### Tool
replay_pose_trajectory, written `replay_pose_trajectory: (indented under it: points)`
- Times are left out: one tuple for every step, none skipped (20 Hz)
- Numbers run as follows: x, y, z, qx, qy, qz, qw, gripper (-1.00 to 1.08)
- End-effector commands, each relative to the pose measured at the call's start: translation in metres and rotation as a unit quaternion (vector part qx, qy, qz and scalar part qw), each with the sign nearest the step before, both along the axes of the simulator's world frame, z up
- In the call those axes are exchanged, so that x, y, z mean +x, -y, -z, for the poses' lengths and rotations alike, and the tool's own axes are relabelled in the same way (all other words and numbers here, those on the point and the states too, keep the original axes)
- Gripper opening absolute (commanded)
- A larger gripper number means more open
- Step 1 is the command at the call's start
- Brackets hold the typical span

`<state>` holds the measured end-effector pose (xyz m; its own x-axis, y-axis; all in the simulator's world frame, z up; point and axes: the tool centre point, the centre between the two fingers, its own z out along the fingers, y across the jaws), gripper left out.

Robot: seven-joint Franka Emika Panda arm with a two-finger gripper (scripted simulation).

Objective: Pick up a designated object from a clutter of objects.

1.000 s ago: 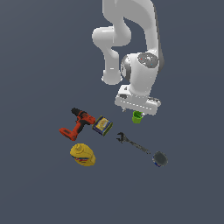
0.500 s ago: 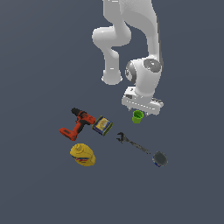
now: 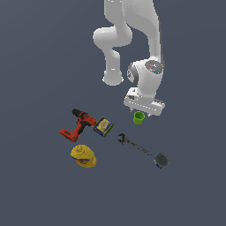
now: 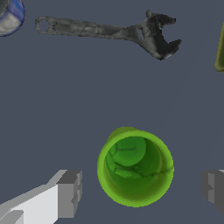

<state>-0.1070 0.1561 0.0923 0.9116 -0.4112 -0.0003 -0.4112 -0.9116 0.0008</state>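
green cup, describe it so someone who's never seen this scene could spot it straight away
Find the white robot arm and follow it down to its end effector. The green cup stands upright right under it, between the two open fingers. It is the only bright green thing, small and round with an open top, unlike the long dark wrench lying nearby.

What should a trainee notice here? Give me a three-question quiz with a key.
1. True or false: the hand has closed on the green cup.
2. Which lies nearest the cup: A) wrench B) red drill C) yellow bottle?
3. Fill in: the cup sits ___ the two fingers.

Key: 1 false, both fingers stand clear of it; 2 A; 3 between.
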Motion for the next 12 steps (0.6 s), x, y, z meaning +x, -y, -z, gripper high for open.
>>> replay_pose_trajectory:
  points:
    - [0.000,0.000,0.003,0.000,0.000,0.000,1.0000,1.00]
    - [0.000,0.000,0.005,0.000,0.000,0.000,1.0000,1.00]
    - [-0.001,0.000,0.008,0.000,0.000,0.000,1.0000,1.00]
    - [-0.001,0.000,0.011,0.000,0.000,0.000,1.0000,1.00]
    - [-0.001,0.000,0.015,0.000,0.000,0.000,1.0000,1.00]
    - [-0.001,0.000,0.019,0.000,0.000,0.000,1.0000,1.00]
    - [-0.001,0.000,0.024,0.000,0.000,0.000,1.0000,1.00]
    - [-0.001,0.000,0.029,0.000,0.000,0.000,1.0000,1.00]
    - [-0.001,0.000,0.033,0.000,0.000,0.001,1.0000,1.00]
    - [-0.002,0.000,0.036,0.000,0.000,0.001,1.0000,1.00]
    - [-0.002,0.000,0.039,0.000,0.000,0.001,1.0000,1.00]
    - [-0.002,0.000,0.042,0.000,0.000,0.001,1.0000,1.00]
